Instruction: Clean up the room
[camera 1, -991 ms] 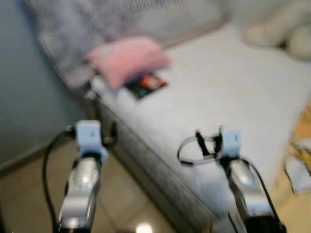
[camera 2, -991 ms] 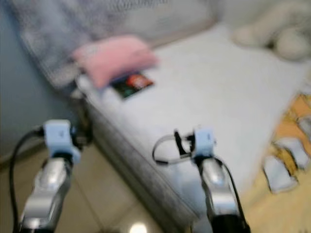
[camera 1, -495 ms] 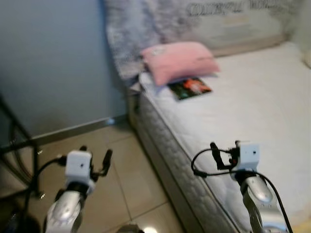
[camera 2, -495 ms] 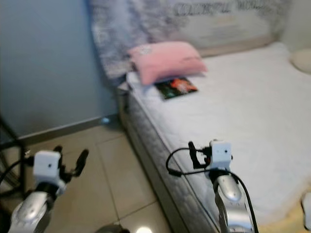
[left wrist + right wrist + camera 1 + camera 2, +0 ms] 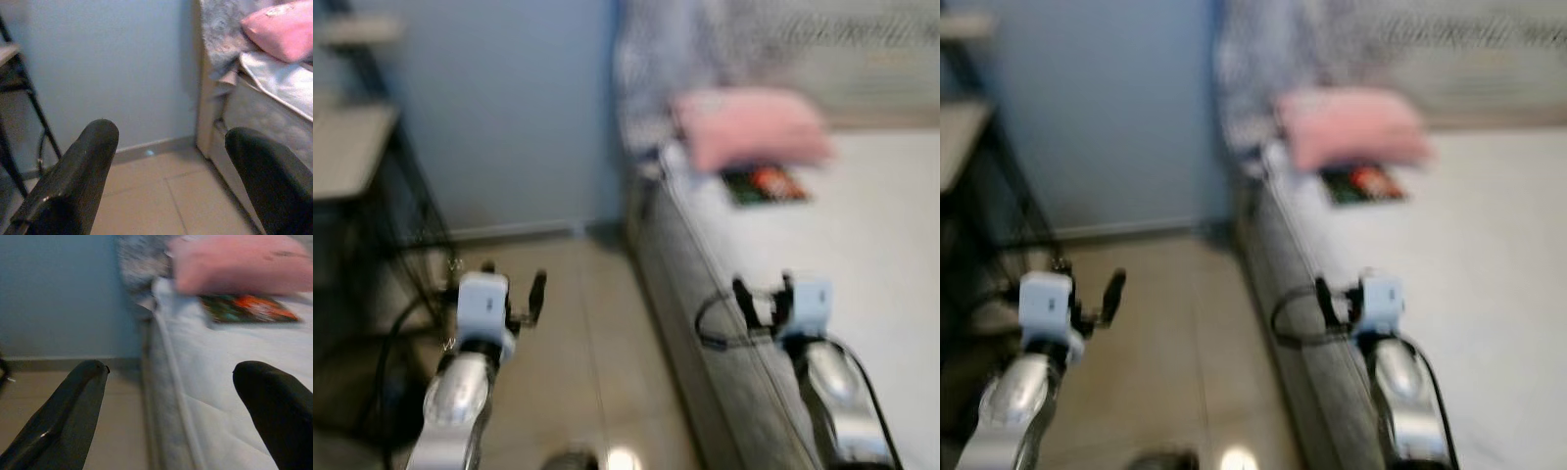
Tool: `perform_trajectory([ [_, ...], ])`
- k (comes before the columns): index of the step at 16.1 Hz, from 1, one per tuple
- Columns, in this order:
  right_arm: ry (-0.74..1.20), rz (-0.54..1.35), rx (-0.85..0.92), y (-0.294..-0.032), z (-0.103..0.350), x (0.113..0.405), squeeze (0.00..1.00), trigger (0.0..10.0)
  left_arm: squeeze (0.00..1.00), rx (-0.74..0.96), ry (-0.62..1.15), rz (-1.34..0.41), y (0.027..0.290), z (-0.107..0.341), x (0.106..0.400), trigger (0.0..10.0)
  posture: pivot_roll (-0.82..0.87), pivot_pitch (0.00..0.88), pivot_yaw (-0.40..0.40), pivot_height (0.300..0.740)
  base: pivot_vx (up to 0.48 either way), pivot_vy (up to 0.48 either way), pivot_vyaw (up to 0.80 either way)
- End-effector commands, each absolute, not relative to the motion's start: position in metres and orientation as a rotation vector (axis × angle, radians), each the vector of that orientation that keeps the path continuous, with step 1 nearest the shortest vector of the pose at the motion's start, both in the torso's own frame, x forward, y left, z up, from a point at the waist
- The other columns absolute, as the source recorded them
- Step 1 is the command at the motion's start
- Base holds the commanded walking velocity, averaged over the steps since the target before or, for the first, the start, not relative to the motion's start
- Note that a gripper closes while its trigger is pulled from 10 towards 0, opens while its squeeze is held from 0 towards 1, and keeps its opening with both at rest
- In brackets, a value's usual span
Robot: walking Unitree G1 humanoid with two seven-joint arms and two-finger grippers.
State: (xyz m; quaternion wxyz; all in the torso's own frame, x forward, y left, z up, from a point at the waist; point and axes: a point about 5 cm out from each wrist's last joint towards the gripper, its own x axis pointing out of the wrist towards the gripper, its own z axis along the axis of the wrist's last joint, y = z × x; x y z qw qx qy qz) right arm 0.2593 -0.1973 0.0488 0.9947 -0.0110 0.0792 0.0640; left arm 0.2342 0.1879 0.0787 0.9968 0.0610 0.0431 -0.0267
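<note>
A pink pillow (image 5: 751,129) lies at the head of the white bed (image 5: 871,255). Beside it on the mattress rests a dark book with a red and green cover (image 5: 764,183), also seen as the book (image 5: 249,308) in the right wrist view. My left gripper (image 5: 513,290) is open over the tiled floor, holding nothing. My right gripper (image 5: 761,295) is open above the bed's near edge, also holding nothing. The eye views are blurred.
A blue wall (image 5: 509,108) stands ahead. A dark metal rack with shelves (image 5: 352,176) is at the left, with cables at its foot. A grey patterned blanket (image 5: 220,34) hangs at the bed's head. Tiled floor (image 5: 578,343) lies between rack and bed.
The camera has swung left: the bed, pillow and book slid toward the right of the picture, and the blue wall and dark rack came into view. Both grippers stay open and hold nothing.
</note>
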Motion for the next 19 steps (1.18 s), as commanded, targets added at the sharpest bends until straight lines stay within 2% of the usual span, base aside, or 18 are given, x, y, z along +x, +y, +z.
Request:
perform_trajectory([
  [1,0.174,0.133,-0.013,-0.197,0.044,0.255,0.00,10.0,0.00,0.133,0.081,-0.058,0.185,0.083,0.237,10.0,0.02,0.000,-0.028,0.740,0.000,0.000,0.60],
  [5,0.142,0.100,0.023,-0.199,0.045,0.254,0.00,10.0,0.00,0.150,0.063,-0.046,0.183,0.088,0.239,10.0,0.03,0.000,-0.024,0.740,0.000,0.000,0.60],
  [7,-0.005,0.013,0.048,-0.208,0.069,0.259,0.00,10.0,0.00,0.259,-0.092,-0.033,0.191,0.110,0.234,10.0,0.03,0.000,-0.018,0.740,0.000,0.000,0.62],
  [9,-0.069,-0.005,0.039,-0.208,0.084,0.263,0.00,10.0,0.00,0.264,-0.153,-0.016,0.196,0.125,0.235,10.0,0.03,0.000,-0.016,0.740,0.000,0.000,0.64],
  [12,-0.029,0.007,0.035,-0.204,0.078,0.265,0.00,10.0,0.00,0.243,-0.118,-0.046,0.185,0.121,0.239,10.0,0.03,0.000,-0.017,0.740,0.000,0.000,0.47],
  [14,0.006,0.048,0.028,-0.198,0.073,0.263,0.00,10.0,0.00,0.130,-0.079,-0.069,0.177,0.118,0.241,10.0,0.02,0.000,-0.017,0.740,0.480,0.000,0.00],
  [19,0.027,0.067,-0.005,-0.190,0.069,0.263,0.00,10.0,0.00,0.088,-0.023,-0.057,0.185,0.114,0.253,10.0,0.02,0.000,-0.009,0.740,0.480,0.000,0.00],
])
